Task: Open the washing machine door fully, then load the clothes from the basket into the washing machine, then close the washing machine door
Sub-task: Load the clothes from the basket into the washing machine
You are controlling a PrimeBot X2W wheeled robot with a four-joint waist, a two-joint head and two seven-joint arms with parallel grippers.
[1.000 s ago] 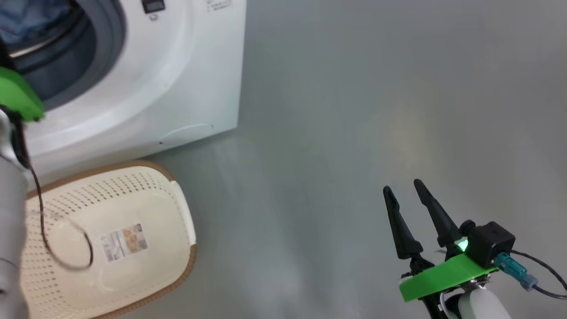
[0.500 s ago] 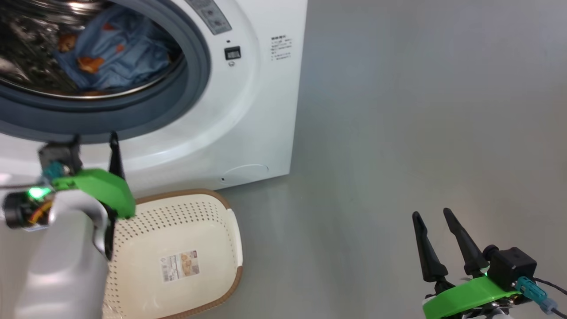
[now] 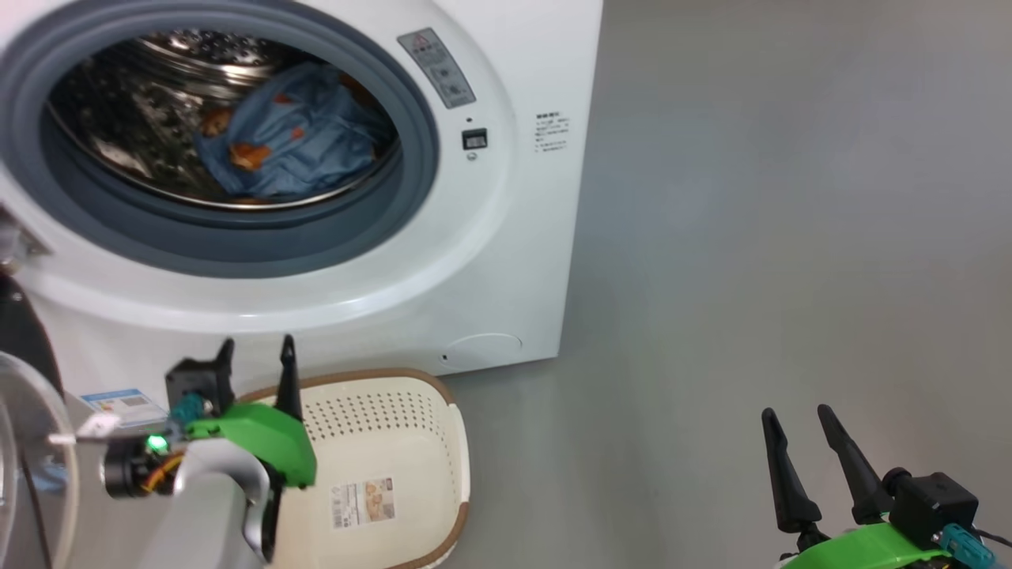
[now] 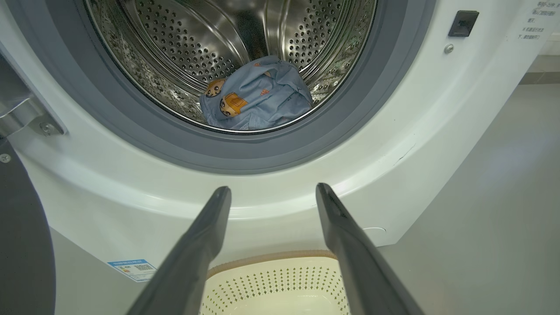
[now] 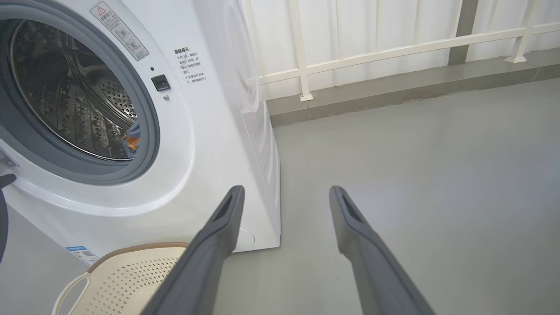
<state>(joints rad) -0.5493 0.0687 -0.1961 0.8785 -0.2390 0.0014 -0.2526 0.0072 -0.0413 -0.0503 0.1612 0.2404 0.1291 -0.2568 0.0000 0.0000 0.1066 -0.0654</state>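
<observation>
The washing machine [image 3: 506,261] stands with its mouth uncovered. The clothes [image 3: 292,138], light blue with orange-brown bears, lie low in the steel drum [image 4: 258,98]. A sliver of the washing machine door [image 3: 24,427] shows swung out at the left edge, its dark inner face [image 4: 22,245] beside my left arm. The basket [image 3: 411,442] sits on the floor before the machine, holding just its paper label. My left gripper [image 3: 257,348] hangs open over the basket's far left rim, pointing at the machine front [image 4: 272,189]. Off to the right, my right gripper [image 3: 795,413] is open above bare floor [image 5: 286,189].
A blue sticker [image 3: 122,401] sits low on the machine front. Grey floor [image 3: 791,237] stretches to the right of the machine. A white railing and pale wall [image 5: 393,48] stand behind a low kerb beyond it.
The head camera has swung, bringing the drum mouth and clothes into view. My left gripper has drawn back from the opening to hang over the basket's rim. The right gripper stays open.
</observation>
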